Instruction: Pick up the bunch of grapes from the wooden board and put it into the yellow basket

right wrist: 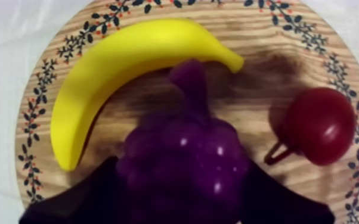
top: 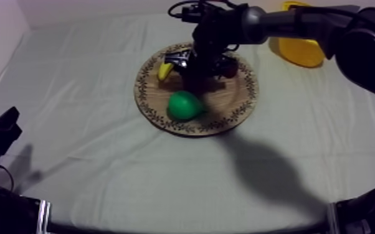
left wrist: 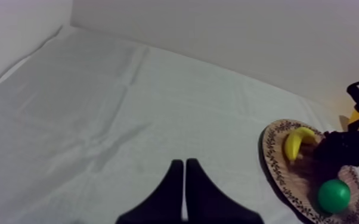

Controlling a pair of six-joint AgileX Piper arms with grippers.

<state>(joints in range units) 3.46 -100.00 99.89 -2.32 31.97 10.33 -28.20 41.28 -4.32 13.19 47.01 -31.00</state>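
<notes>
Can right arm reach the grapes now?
Likely yes: right pincer hangs directly over the purple toy bunch of grapes on the round wooden board; yellow banana and small red fruit lie aside.

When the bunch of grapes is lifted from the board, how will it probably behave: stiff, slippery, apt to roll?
The bunch of grapes looks moulded in one piece, so probably stiff. Its glossy highlights suggest smooth plastic that may slip. Lumpy and broad, it seems unlikely to roll on the wooden board.
</notes>
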